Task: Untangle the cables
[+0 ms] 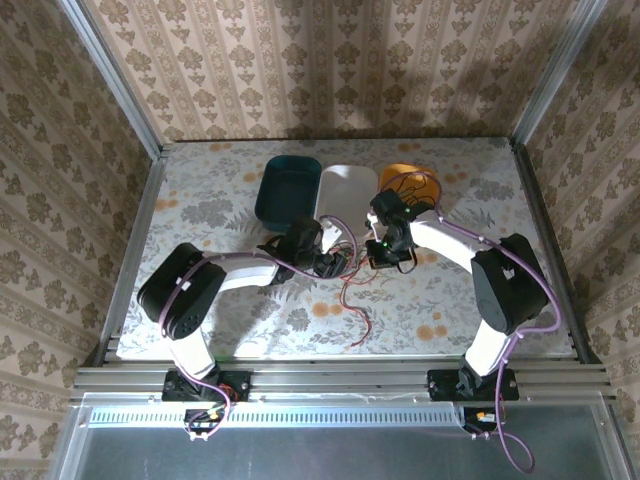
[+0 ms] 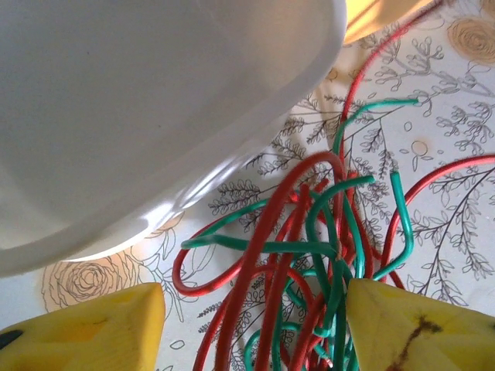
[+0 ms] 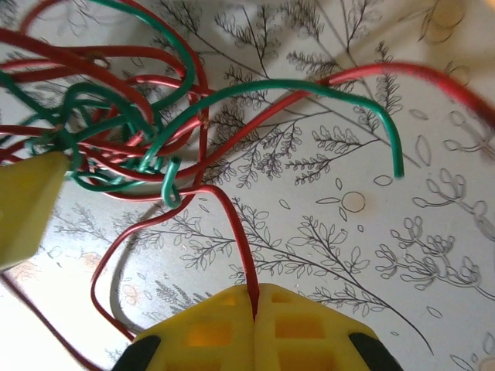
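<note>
The cables (image 1: pixel 350 285) lie tangled (red and green strands looped together) on the tabletop (image 1: pixel 220 200) near its middle, just in front of the white bin (image 1: pixel 347 188). The left fingers (image 2: pixel 93 328) stand wide, straddling the knot. The right fingers (image 3: pixel 209 332) are pressed together on one red strand (image 3: pixel 232 224).

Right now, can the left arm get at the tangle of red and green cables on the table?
Probably yes. The left gripper is open and already straddles the cables, with nothing between them. The white bin lies close beside the tangle but does not seem to be in the way.
</note>
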You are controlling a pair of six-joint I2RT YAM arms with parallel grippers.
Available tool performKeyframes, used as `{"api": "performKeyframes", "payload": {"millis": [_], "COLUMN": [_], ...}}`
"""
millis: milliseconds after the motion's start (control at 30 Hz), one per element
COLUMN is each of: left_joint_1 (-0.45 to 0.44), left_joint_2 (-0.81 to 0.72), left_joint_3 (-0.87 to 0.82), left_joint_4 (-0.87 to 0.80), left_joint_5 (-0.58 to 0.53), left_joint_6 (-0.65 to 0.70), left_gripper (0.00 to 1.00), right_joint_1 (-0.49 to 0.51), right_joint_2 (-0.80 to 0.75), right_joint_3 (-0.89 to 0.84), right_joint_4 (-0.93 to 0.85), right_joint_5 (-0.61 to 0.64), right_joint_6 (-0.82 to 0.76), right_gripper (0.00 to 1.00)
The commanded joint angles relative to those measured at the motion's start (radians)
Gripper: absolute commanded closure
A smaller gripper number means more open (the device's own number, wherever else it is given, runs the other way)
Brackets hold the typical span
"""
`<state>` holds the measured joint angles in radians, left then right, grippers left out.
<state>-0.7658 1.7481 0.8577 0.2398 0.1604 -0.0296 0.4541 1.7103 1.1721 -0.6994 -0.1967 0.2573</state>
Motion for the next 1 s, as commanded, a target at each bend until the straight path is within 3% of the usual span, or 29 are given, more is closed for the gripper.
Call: {"api": "performKeyframes", "payload": {"millis": [0, 300, 967], "left_joint_1": [0.001, 0.003, 0.008], "left_joint_2": [0.032, 0.071, 0.137], "left_joint_3": [0.024, 0.02, 0.01], "left_joint_4": [0.004, -0.017, -0.027], "left_joint_5": [0.027, 0.053, 0.085], "left_joint_6": [0.012, 0.021, 0.024], "left_gripper": [0.36, 0.36, 0.36], "right_joint_1": [-0.005, -0.012, -0.028], "right_joint_2": [-0.126, -0.356, -0.672], "right_joint_3": [0.044, 0.117, 0.162], "right_joint_4": [-0.023, 0.012, 0.201], "right_joint_5": [0.06, 0.25, 0.593], "right_joint_6": [0.0, 0.037, -0.033], "right_gripper": [1.0, 1.0, 1.0]}}
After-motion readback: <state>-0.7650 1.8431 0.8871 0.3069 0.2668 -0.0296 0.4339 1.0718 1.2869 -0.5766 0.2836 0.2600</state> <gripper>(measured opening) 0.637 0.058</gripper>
